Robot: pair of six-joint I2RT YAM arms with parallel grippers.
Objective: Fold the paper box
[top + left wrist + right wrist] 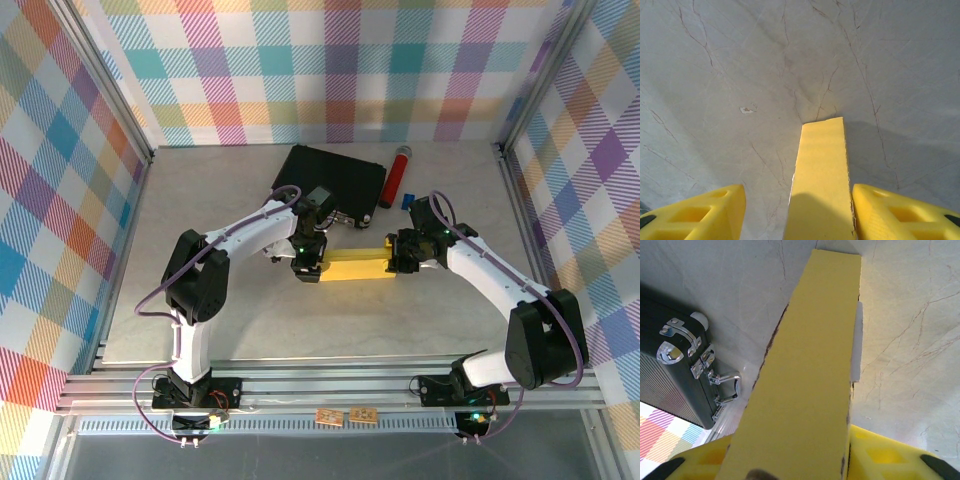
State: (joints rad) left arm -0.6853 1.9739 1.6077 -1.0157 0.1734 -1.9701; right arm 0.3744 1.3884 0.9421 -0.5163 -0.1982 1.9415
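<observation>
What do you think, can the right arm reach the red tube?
Probably yes: the red tube lies close beyond its fingers, nothing tall between. But they straddle the yellow cardboard box and must leave that first.

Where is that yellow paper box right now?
In the top view the paper box is mid-table, spanning between the left gripper and the right gripper, just on the near side of the black case.

L hand [308,267] spread wide, R hand [399,254] opposite.
</observation>
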